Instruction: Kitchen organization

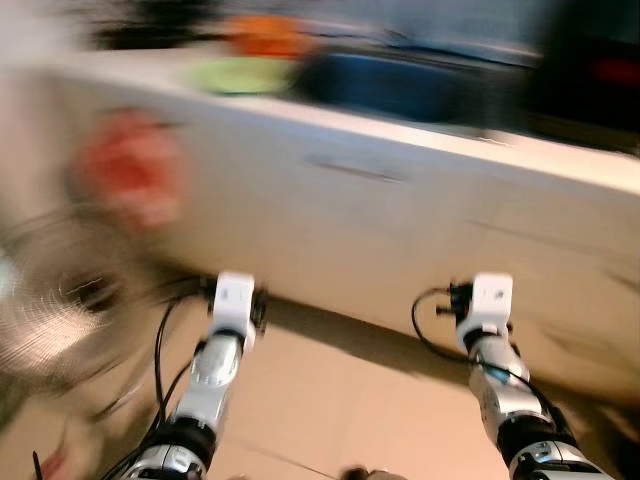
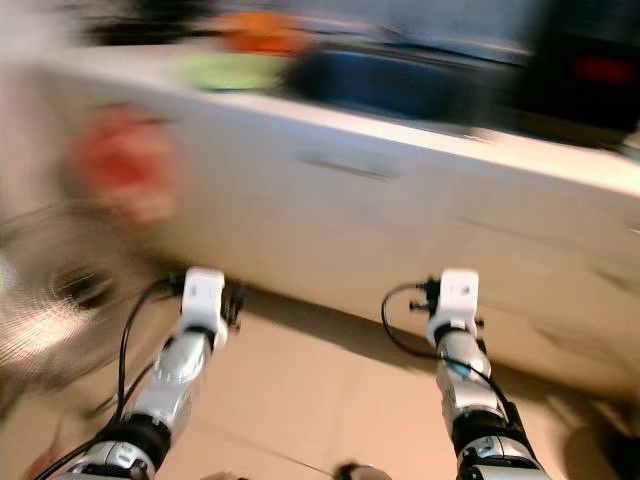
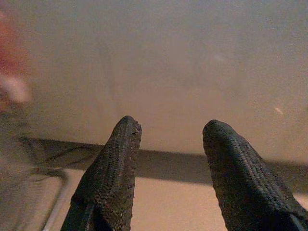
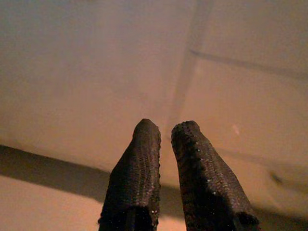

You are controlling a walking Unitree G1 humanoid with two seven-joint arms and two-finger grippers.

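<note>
The head views are smeared by motion. A white counter with cabinet fronts runs across in front of me. On it lie a green plate-like thing and an orange thing, and a dark blue sink is set into it, all blurred. Both arms reach forward low, toward the cabinet fronts. In the left wrist view my left gripper is open, with nothing between its fingers. In the right wrist view my right gripper is slightly open, with nothing between its fingers, pointing at a cabinet door seam.
A blurred red object hangs or stands at the left by the counter's end. Below it is a fan with a wire guard. A dark appliance is at the back right. The tan floor lies under my arms.
</note>
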